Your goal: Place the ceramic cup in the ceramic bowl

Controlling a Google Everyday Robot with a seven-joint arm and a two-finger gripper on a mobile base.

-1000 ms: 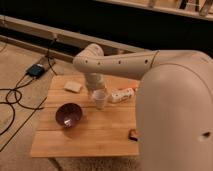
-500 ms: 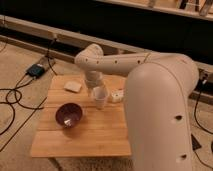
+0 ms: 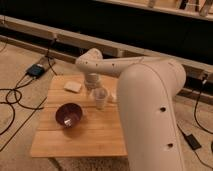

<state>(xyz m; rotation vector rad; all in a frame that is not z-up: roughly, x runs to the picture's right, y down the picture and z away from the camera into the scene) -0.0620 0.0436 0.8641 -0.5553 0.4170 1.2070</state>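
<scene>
The white ceramic cup [image 3: 100, 98] stands upright on the wooden table [image 3: 80, 141], near the middle of its far half. My gripper [image 3: 95, 89] comes down from the arm's wrist right at the cup's far rim, touching or almost touching it; I cannot tell whether it grips the cup. The dark purplish ceramic bowl [image 3: 69, 114] sits on the table to the left of the cup and a little nearer, apart from it, with nothing in it.
A flat pale block [image 3: 73, 86] lies at the table's far left. My bulky white arm [image 3: 150, 105] hides the table's right side. On the floor to the left are a dark box [image 3: 37, 71] and cables [image 3: 12, 97].
The arm's big white body has swung further across the right of the view, covering more of the table. The cup and the bowl have stayed where they were.
</scene>
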